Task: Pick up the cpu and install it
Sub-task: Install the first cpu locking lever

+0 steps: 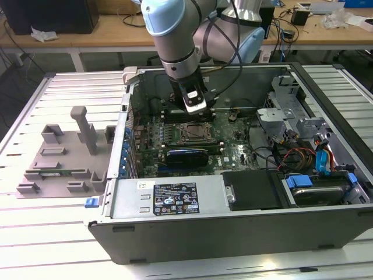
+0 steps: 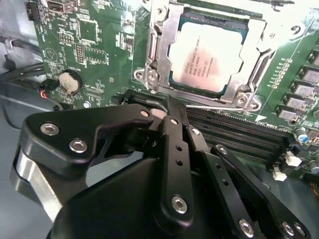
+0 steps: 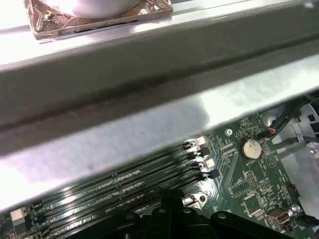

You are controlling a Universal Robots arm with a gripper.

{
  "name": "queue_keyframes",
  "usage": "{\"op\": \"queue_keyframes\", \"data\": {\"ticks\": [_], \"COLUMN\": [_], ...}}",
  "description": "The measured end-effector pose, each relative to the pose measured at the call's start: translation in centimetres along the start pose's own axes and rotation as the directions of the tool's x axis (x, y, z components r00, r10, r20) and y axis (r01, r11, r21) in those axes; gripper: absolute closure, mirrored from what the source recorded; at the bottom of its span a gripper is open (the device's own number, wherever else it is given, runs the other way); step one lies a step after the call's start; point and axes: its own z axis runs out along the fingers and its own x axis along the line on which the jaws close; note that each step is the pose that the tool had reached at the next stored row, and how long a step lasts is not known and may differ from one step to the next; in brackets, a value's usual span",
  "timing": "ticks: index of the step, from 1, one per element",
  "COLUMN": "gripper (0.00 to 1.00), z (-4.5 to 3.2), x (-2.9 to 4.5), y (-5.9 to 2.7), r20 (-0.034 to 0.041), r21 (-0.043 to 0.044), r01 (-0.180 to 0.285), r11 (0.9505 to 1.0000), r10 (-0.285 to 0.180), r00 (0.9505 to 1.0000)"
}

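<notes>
— One open computer case (image 1: 175, 233) sits in the middle of the exterior view, on a pale ribbed table (image 1: 35, 245). What else is on that surface?

— Toward the left of the frame, a grey plastic tray (image 1: 58, 160) with upright posts. Along the top of the frame runs a wooden bench (image 1: 105, 32) strewn with cables, with dark floor below it at the upper left.

— And the chip?

— The cpu (image 2: 212, 57) lies flat in its socket (image 2: 154, 50) on the green board (image 2: 94, 45), upper centre of the second wrist view, metal frame around it. In the exterior view the socket is at frame centre.

— Is the gripper on it?

— No. The gripper (image 2: 167, 107) shows just below the socket in the second wrist view, over the black memory slots (image 2: 234, 132); its black fingers (image 2: 174, 144) are pressed together and pinch nothing.
</notes>
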Motion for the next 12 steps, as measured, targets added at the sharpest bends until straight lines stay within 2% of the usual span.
{"op": "queue_keyframes", "data": {"ticks": [8, 11, 12], "gripper": [0.89, 0.89, 0.89], "z": [0.01, 0.03, 0.11], "x": [0.84, 0.84, 0.86], "y": [0.06, 0.06, 0.05], "r20": [0.0042, 0.0049, 0.0066], "r21": [0.0037, 0.0044, 0.0074], "r01": [-0.018, -0.019, -0.019], "r11": [0.9998, 0.9998, 0.9998], "r10": [0.018, 0.019, 0.018], "r00": [0.9998, 0.9998, 0.9998]}}
